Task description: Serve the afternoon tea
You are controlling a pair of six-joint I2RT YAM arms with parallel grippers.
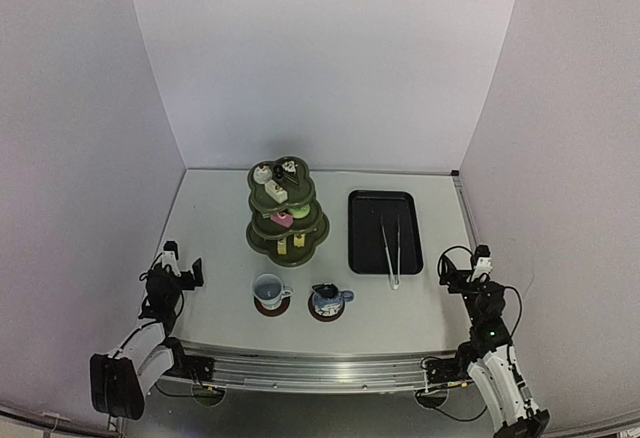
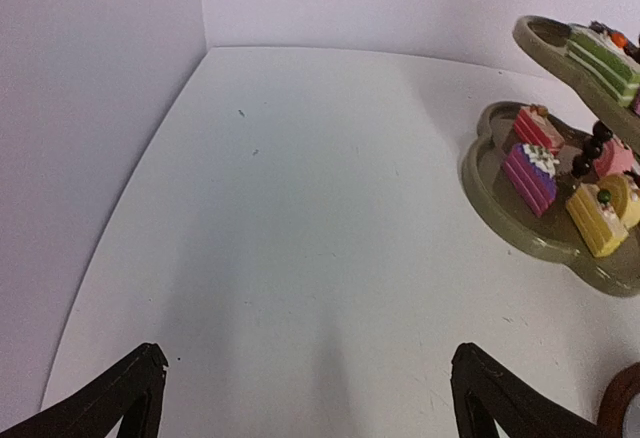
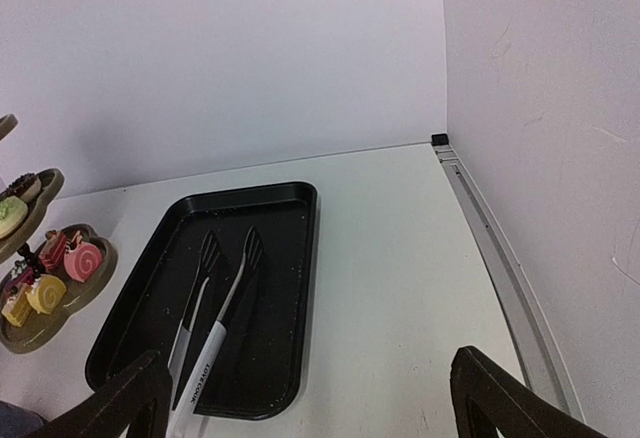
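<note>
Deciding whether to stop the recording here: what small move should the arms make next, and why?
Probably just park both arms. The left tool and right tool are open and empty near the front edge; cakes sit on the stand, the white cup and blue cup each sit on a coaster, and only the tongs lie on the black tray. Nothing seems left to serve.

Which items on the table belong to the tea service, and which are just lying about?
Tea service: green three-tier stand, cakes on its tiers, white cup, blue cup, each on a brown coaster.
Lying about: black tray, metal tongs lying in it.
</note>
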